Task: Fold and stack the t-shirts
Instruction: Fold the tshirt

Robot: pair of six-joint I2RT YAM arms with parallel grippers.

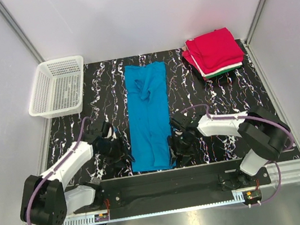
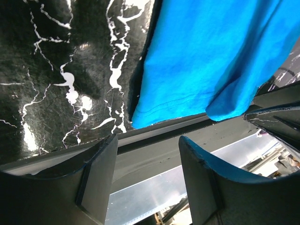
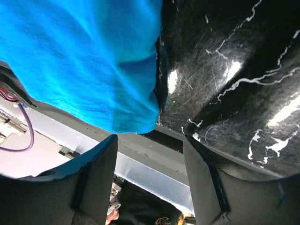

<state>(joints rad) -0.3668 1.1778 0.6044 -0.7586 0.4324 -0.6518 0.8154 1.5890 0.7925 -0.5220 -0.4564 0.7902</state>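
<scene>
A bright blue t-shirt (image 1: 150, 118) lies as a long narrow strip down the middle of the black marbled table (image 1: 222, 101), its hem at the front edge. My left gripper (image 1: 121, 151) sits low beside the hem's left corner, open and holding nothing. In the left wrist view the blue cloth (image 2: 211, 56) is just beyond the left gripper (image 2: 147, 164). My right gripper (image 1: 178, 145) is open beside the hem's right corner. The right wrist view shows that corner (image 3: 136, 117) just ahead of the empty right gripper (image 3: 150, 168). Folded t-shirts (image 1: 214, 51) are stacked at the back right, red on top.
A white mesh basket (image 1: 57, 87) stands at the back left corner. The table's front edge and a dark rail (image 1: 166, 179) run just behind both grippers. Pale walls close in the left, back and right sides.
</scene>
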